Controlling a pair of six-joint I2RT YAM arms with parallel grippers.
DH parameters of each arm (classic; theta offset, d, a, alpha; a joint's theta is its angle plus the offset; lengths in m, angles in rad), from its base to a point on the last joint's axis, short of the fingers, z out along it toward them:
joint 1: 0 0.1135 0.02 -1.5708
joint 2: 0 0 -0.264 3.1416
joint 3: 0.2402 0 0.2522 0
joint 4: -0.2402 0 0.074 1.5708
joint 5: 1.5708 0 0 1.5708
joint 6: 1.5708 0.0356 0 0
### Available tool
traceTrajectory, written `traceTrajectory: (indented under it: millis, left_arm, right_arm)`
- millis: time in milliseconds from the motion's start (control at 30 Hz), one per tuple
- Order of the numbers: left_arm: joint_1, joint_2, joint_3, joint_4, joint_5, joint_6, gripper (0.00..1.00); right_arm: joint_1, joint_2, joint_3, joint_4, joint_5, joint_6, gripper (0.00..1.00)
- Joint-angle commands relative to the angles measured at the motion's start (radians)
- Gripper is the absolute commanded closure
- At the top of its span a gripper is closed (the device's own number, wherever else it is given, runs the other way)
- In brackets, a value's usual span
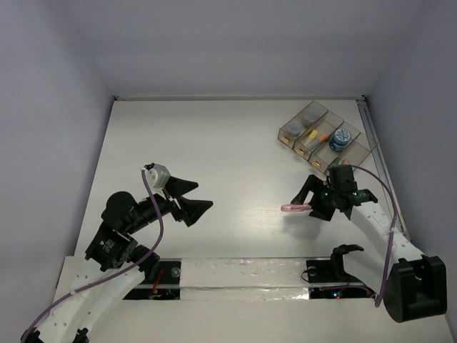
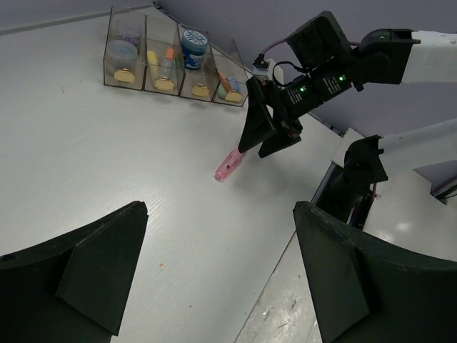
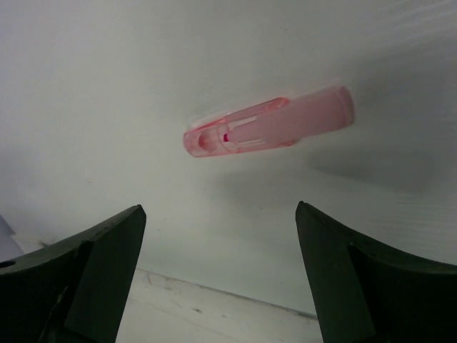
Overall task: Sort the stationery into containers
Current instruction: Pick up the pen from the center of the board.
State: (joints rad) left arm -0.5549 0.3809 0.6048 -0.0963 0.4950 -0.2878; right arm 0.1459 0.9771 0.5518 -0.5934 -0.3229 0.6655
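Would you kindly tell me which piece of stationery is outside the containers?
The pink marker, out in the open beside the right claw; every other piece sits inside the clear bins at the far right.

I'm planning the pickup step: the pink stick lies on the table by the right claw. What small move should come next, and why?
Probably ease the right claw forward and down until the pink stick sits between its fingers. The claw is open and empty, and the stick lies flat on the table just beyond the fingertips, not yet in the containers.
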Motion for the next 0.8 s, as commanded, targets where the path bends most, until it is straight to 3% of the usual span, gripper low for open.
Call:
traceTrajectory:
  millis: [0, 33, 167, 233, 300, 400, 467, 600, 767]
  left_arm:
    - [-0.004, -0.005, 0.036, 0.035, 0.002, 0.009, 0.19]
    - [-0.004, -0.004, 0.036, 0.035, 0.001, 0.009, 0.19]
    - [-0.004, -0.004, 0.036, 0.033, 0.002, 0.009, 0.19]
    - [-0.004, 0.0, 0.036, 0.035, 0.002, 0.01, 0.19]
    - [-0.004, 0.0, 0.038, 0.035, 0.002, 0.01, 0.19]
    - [-0.004, 0.003, 0.038, 0.035, 0.004, 0.012, 0.19]
    - [-0.004, 0.003, 0.038, 0.035, 0.002, 0.012, 0.19]
    - [-0.004, -0.004, 0.038, 0.033, -0.001, 0.012, 0.19]
    - [-0.004, -0.01, 0.039, 0.03, -0.007, 0.012, 0.19]
  right_arm:
    - [0.007, 0.008, 0.051, 0.035, 0.155, -0.04, 0.09]
    - [0.007, 0.029, 0.06, 0.038, 0.162, -0.052, 0.1]
    - [0.007, 0.128, 0.125, 0.006, 0.125, -0.173, 0.32]
    - [0.073, 0.187, 0.177, -0.045, 0.108, -0.233, 0.36]
    - [0.173, 0.289, 0.278, -0.143, 0.18, -0.319, 0.33]
    - [0.303, 0.403, 0.39, -0.166, 0.104, -0.366, 0.27]
    - [0.354, 0.446, 0.456, -0.201, 0.134, -0.388, 0.2]
    - [0.389, 0.602, 0.667, -0.42, 0.425, -0.481, 0.14]
    - [0.399, 0.672, 0.735, -0.471, 0.438, -0.599, 0.13]
